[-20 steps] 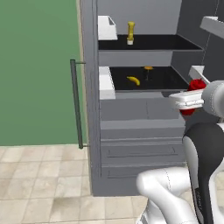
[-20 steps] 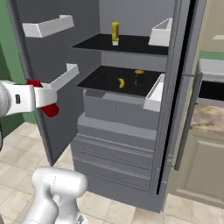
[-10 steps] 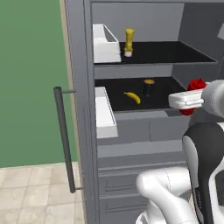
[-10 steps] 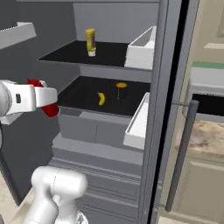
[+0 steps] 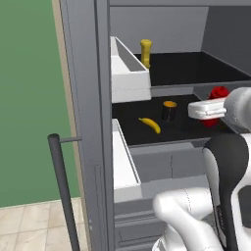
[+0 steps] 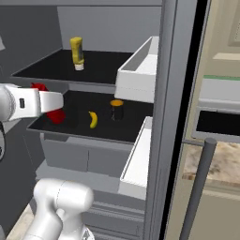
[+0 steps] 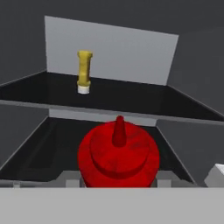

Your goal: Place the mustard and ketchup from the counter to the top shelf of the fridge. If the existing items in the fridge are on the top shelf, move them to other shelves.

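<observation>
Glossy black top shelf [image 7: 131, 98]; round red ketchup [image 7: 118, 155], pointed nozzle.

The top shelf [image 5: 196, 68] of the fridge [image 5: 88, 98] carried the mustard [image 5: 145, 53], standing upside down on its cap. On the lower shelf [image 5: 132, 132] lay a banana [image 5: 150, 124] beside an orange-topped dark cylinder [image 5: 169, 111].
</observation>
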Available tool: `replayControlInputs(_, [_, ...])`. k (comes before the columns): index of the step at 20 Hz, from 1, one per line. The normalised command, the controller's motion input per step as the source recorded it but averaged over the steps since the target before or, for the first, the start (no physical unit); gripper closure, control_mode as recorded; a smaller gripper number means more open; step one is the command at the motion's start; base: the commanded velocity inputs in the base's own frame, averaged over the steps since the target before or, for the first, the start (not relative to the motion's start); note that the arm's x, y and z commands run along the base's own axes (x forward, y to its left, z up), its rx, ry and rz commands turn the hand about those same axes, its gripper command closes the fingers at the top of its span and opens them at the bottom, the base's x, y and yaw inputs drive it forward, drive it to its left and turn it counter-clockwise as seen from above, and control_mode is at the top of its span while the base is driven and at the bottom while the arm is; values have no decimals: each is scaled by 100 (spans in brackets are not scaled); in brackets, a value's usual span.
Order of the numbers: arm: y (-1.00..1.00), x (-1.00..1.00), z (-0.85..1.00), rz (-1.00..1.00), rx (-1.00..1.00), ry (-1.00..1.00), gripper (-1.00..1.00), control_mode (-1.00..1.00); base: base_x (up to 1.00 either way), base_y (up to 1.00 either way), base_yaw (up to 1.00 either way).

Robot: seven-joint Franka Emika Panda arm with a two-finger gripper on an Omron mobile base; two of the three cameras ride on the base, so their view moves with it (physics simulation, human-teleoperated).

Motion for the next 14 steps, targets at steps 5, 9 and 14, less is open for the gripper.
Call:
replayControlInputs(5, [-30,67,48,-22,0,0,100,-100,0,0,0])
replayControlInputs(9, [-30,59,42,-17,0,0,100,-100,0,0,0])
replayControlInputs(14, [-38,52,30,-8,3,0,100,-100,0,0,0])
